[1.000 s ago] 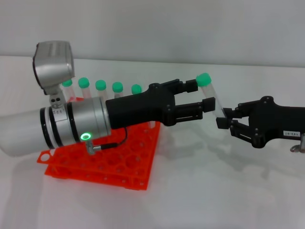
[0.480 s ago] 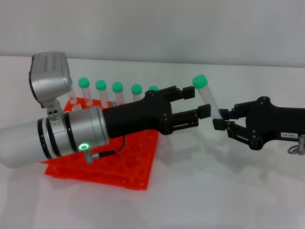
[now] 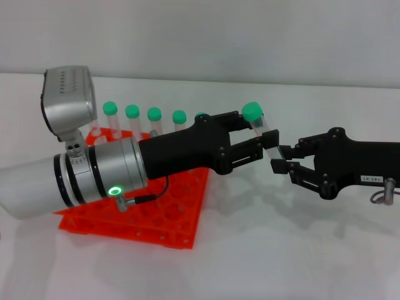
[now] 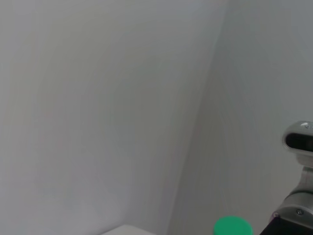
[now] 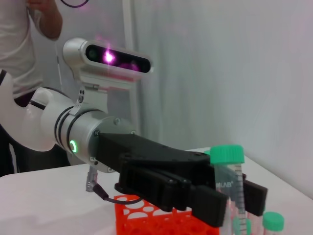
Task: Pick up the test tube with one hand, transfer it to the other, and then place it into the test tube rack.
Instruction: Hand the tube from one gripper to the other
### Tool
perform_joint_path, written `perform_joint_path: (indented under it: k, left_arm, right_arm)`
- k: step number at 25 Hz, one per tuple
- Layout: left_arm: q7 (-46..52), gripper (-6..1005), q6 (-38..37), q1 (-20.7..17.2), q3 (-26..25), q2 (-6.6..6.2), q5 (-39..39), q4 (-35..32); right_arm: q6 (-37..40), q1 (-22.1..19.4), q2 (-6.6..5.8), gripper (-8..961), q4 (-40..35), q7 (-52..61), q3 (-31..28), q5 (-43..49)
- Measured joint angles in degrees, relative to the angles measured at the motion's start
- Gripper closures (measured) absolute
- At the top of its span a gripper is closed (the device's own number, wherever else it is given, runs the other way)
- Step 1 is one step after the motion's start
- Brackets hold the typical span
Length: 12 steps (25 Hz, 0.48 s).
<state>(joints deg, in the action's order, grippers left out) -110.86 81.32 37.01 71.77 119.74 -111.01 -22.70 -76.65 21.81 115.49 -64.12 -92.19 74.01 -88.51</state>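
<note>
The test tube (image 3: 265, 132), clear with a green cap, hangs tilted in the air over the white table. My right gripper (image 3: 281, 159), the slim black one, is shut on the tube's lower end. My left gripper (image 3: 259, 134), on the silver forearm, has its fingers spread on either side of the tube just below the cap, and a gap still shows. The right wrist view shows the tube (image 5: 229, 169) between the left fingers (image 5: 200, 198). The orange-red rack (image 3: 156, 219) stands under the left forearm. The green cap (image 4: 233, 227) shows in the left wrist view.
Several other green-capped tubes (image 3: 154, 114) stand in the rack's back row, behind the left arm. The rack also shows in the right wrist view (image 5: 142, 215). A person (image 5: 29, 34) stands behind the table in that view.
My right gripper has carried the tube to the left, bringing it between the left gripper's fingers. The left gripper has stayed in about the same place.
</note>
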Motion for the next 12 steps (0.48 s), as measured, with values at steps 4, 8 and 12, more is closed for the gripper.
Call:
perform_joint_path:
  k: [4, 8, 12]
  left_arm:
    - [0.0, 507, 0.0, 0.3, 0.6, -0.02, -0.1, 0.0]
    - [-0.3, 555, 0.0, 0.0, 0.7, -0.04, -0.4, -0.3]
    - [-0.7, 603, 0.4, -0.1, 0.7, 0.01, -1.3, -0.2]
  right_arm:
    - [0.1, 0.5, 0.0, 730, 0.3, -0.3, 0.2, 0.0]
    - [0.6, 0.5, 0.0, 729, 0.3, -0.6, 0.1, 0.0]
    - [1.0, 0.5, 0.0, 728, 0.3, -0.7, 0.0, 0.0]
